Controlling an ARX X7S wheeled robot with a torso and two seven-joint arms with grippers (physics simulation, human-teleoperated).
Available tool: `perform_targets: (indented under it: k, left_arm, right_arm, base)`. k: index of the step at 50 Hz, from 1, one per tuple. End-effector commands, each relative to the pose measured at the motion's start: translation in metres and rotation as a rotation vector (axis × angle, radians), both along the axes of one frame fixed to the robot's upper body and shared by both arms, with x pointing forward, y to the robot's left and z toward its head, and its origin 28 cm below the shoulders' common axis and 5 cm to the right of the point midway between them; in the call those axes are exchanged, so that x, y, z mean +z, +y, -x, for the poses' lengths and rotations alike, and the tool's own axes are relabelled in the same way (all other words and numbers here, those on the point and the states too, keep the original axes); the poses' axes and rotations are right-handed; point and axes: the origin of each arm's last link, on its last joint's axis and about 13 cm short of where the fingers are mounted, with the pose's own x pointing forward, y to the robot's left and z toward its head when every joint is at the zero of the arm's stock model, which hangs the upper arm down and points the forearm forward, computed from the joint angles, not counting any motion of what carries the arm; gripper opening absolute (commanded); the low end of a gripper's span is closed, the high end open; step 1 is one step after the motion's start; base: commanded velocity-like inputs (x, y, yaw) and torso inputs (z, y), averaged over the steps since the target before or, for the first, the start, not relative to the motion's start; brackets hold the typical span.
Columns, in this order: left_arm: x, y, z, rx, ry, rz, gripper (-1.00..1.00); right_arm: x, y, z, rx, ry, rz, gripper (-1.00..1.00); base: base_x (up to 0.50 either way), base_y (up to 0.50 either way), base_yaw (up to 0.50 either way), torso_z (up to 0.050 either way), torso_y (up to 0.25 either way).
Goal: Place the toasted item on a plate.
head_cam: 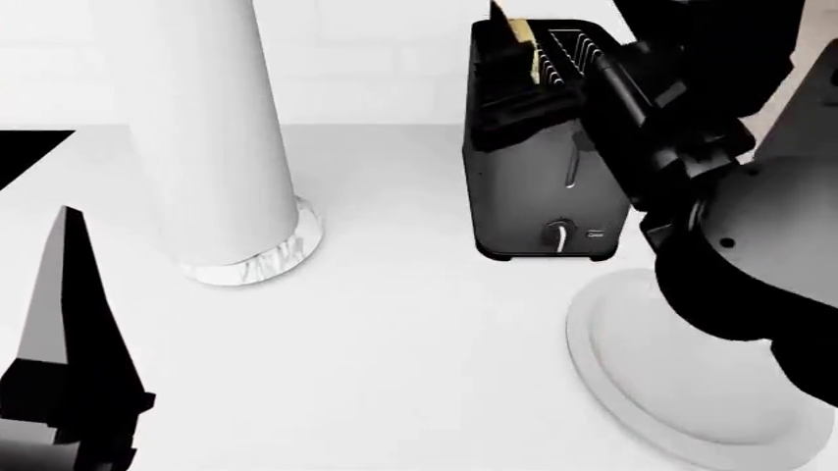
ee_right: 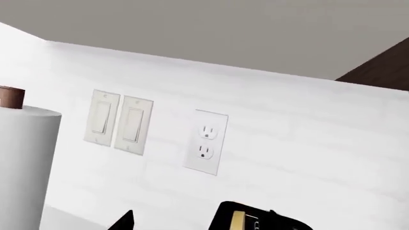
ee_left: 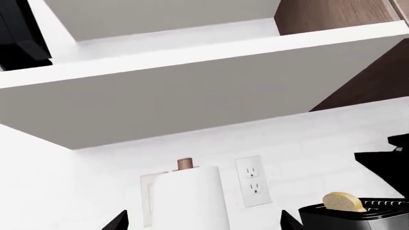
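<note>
1. All three views are bright and evenly lit, with no visible lamp and no clear direction of light.
2. In the head view the white countertop (head_cam: 392, 324) is nearly blown out, so the round white plate (head_cam: 629, 383) at lower right barely separates from it.
3. Shadows are faint: only soft grey shading under the black box-shaped toaster (head_cam: 537, 196).
4. The black arm parts render as flat silhouettes with little detail.
5. Edges look slightly soft throughout; straight lines stay straight, without bending near the frame borders.
</note>
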Motion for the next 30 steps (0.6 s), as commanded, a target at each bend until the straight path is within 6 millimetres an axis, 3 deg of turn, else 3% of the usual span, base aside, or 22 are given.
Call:
perform_targets:
  k: [1,12,30]
  left_arm:
    - [0.001,0.001,0.001,-0.006,-0.018,-0.009,1.0]
    - [-0.002,0.001,0.003,-0.006,-0.026,-0.013,1.0]
    - [-0.005,0.0,0.004,-0.008,-0.021,-0.014,1.0]
  right_arm:
    - [0.027,0.004,-0.049,-0.051,0.088,0.027,1.0]
    - [0.03,0.008,-0.095,-0.11,0.186,-0.01,1.0]
    - [0.025,0.011,-0.124,-0.179,0.261,-0.022,1.0]
  base:
    - [0.0,0.0,0.0,0.0,0.0]
    - [0.0,0.0,0.0,0.0,0.0]
    - [0.0,0.0,0.0,0.0,0.0]
